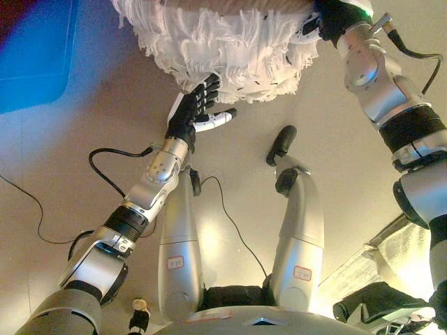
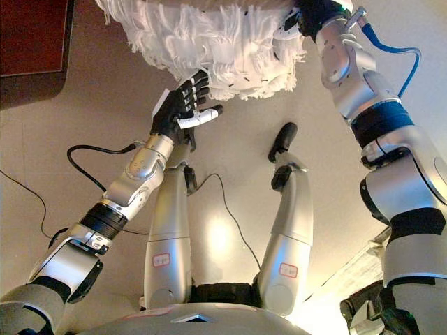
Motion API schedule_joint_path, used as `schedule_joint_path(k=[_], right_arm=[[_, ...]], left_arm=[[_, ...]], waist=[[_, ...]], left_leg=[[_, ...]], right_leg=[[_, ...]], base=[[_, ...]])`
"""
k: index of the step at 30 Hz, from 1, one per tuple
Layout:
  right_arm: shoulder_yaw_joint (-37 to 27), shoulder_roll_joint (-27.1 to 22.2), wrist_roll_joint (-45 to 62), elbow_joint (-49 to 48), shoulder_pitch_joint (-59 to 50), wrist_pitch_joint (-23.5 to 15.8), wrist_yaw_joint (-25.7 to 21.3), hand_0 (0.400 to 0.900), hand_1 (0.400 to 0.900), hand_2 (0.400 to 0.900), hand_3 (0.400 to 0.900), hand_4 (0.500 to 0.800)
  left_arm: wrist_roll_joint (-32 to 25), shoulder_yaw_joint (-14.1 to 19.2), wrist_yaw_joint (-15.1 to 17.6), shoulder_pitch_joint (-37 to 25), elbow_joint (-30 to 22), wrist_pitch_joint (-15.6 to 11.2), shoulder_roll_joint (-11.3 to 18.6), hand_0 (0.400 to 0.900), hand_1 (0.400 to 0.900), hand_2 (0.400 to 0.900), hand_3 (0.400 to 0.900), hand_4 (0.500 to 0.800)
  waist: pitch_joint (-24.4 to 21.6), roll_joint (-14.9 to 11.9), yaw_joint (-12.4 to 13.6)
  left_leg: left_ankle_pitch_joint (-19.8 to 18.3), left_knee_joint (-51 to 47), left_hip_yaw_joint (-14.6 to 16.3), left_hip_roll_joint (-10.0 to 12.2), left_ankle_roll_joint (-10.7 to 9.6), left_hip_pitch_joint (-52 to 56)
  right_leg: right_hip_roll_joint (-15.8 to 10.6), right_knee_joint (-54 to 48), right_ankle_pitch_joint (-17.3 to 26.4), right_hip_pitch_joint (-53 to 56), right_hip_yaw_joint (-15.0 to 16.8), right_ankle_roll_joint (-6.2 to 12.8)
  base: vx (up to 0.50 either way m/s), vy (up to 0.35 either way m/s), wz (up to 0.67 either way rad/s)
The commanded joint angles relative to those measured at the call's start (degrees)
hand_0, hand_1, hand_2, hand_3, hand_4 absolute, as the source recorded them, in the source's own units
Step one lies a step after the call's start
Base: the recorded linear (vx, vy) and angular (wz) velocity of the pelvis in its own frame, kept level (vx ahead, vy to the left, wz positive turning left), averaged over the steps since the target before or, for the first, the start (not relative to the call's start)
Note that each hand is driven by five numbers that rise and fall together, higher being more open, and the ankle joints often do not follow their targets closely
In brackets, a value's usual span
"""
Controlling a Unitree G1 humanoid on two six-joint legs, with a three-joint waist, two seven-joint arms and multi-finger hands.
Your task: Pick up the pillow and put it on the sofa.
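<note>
A white shaggy pillow [image 1: 223, 42] with long fringes is up above the beige floor at the top of both views. My left hand [image 1: 192, 112] reaches up to its near edge, fingers straight and spread, their tips touching the fringe from below. My right hand [image 1: 335, 17] is at the pillow's right edge, top right of the view. Its fingers are buried in the fringe, so I cannot tell how they stand. The pillow's far side is cut off by the top edge.
A dark brown flat-sided piece of furniture [image 2: 35, 35] stands at the upper left. A pale, light-coloured edge [image 1: 391, 258] shows at the lower right beside my right arm. Beige floor [image 1: 70, 160] spreads to the left of the left arm.
</note>
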Motion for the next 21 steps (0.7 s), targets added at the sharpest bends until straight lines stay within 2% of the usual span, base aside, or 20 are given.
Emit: schedule_joint_path(k=[1,2,4,8,9,11,14,15,18,20,21], right_arm=[[-10.5,-3.1,-0.9,-12.5,-3.1,-4.2,-7.4,0.400,0.400,0.400,0.400,0.500],[-10.7,-3.1,-0.9,-12.7,-2.8,-4.2,-7.4,0.400,0.400,0.400,0.400,0.500],[-15.0,-2.8,-4.4,-19.3,3.4,-4.7,-8.7,0.400,0.400,0.400,0.400,0.500],[-20.5,-2.2,-9.0,-26.0,12.3,-5.5,-10.2,0.400,0.400,0.400,0.400,0.500],[-20.7,-2.1,-9.1,-26.2,12.6,-5.4,-10.1,0.400,0.400,0.400,0.400,0.500],[-23.8,-1.3,-10.6,-30.9,19.4,-6.5,-10.1,0.400,0.400,0.400,0.400,0.500],[-26.7,-0.7,-11.0,-35.1,25.7,-7.5,-9.3,0.400,0.400,0.400,0.400,0.500],[-28.9,0.5,-11.3,-38.6,31.2,-8.7,-8.8,0.400,0.400,0.400,0.400,0.500],[-31.7,1.9,-10.6,-43.7,38.5,-10.1,-6.3,0.400,0.400,0.400,0.400,0.500],[-33.0,2.4,-10.4,-45.9,41.0,-10.6,-5.5,0.400,0.400,0.400,0.400,0.500],[-35.2,3.0,-10.1,-48.4,44.2,-11.4,-4.8,0.400,0.400,0.400,0.400,0.500]], left_arm=[[5.8,4.9,4.1,1.8,-4.1,-4.1,-1.8,0.900,0.900,0.900,0.900,0.800],[5.8,4.8,4.1,1.9,-4.1,-4.1,-1.7,0.900,0.900,0.900,0.900,0.800],[7.3,7.8,6.3,3.8,-3.8,-4.9,-2.8,0.900,0.900,0.900,0.900,0.800],[8.1,12.3,9.6,7.8,-1.0,-5.9,-5.0,0.900,0.900,0.900,0.900,0.800],[8.1,12.2,9.6,7.9,-1.0,-5.9,-5.0,0.900,0.900,0.900,0.900,0.800],[9.0,15.2,10.7,11.4,1.2,-6.2,-5.5,0.900,0.900,0.900,0.900,0.800],[10.5,16.5,9.9,14.3,2.6,-6.0,-5.3,0.900,0.900,0.900,0.900,0.800],[10.7,18.3,9.3,16.9,3.1,-5.8,-5.4,0.900,0.900,0.900,0.900,0.800],[12.0,20.8,7.3,21.3,2.6,-5.4,-5.1,0.900,0.900,0.900,0.900,0.800],[12.2,21.4,6.7,22.8,2.4,-5.3,-5.3,0.900,0.900,0.900,0.900,0.800],[13.1,22.9,5.8,24.4,2.3,-5.0,-5.9,0.900,0.900,0.900,0.900,0.800]], waist=[[-0.2,-2.0,1.2],[-0.2,-2.0,1.3],[-0.2,-2.4,1.2],[-0.2,-3.6,1.4],[-0.2,-3.6,1.5],[-1.6,-4.2,1.7],[-3.3,-4.6,1.7],[-5.5,-4.9,1.5],[-9.3,-5.2,2.0],[-10.9,-5.5,2.0],[-13.7,-5.8,1.6]], left_leg=[[-7.7,2.0,-0.9,1.7,-1.8,7.4],[-7.6,1.8,-0.9,1.8,-1.8,7.7],[-7.7,0.4,-0.6,1.7,-1.5,12.4],[-7.6,-2.6,0.0,1.7,-1.1,21.8],[-7.5,-3.0,0.0,1.7,-1.1,22.3],[-7.0,-6.3,0.5,1.9,-1.0,29.0],[-5.9,-9.7,0.8,1.9,-0.9,33.9],[-6.0,-12.3,1.6,2.6,-1.2,38.3],[-5.5,-16.6,2.5,3.4,-1.0,44.9],[-4.7,-18.6,2.8,3.4,-0.9,47.0],[-4.6,-20.7,3.7,3.3,-1.1,49.7]], right_leg=[[0.4,-4.0,3.1,6.7,0.3,5.45],[0.5,-4.1,3.1,6.9,0.2,5.46],[0.8,-5.7,3.4,11.8,-0.2,5.56],[1.5,-10.1,4.2,21.7,-1.0,5.46],[1.6,-10.5,4.3,22.2,-1.1,5.48],[1.8,-14.5,5.4,29.4,-1.9,5.80],[1.8,-18.3,6.9,34.6,-2.7,6.03],[1.9,-22.1,8.2,39.9,-3.3,6.75],[2.4,-28.3,10.4,47.0,-4.1,7.65],[2.3,-30.5,11.6,49.0,-4.3,7.98],[2.2,-33.4,12.6,51.7,-4.6,8.75]], base=[[0.02,0.013,-0.04],[0.00,0.000,0.00],[0.04,-0.009,-0.01],[0.05,-0.011,0.00],[0.09,-0.018,-0.01],[0.13,-0.015,0.02],[0.10,0.011,0.01],[0.20,0.033,-0.09],[0.17,0.036,-0.14],[0.11,0.041,-0.09],[0.13,0.046,-0.13]])
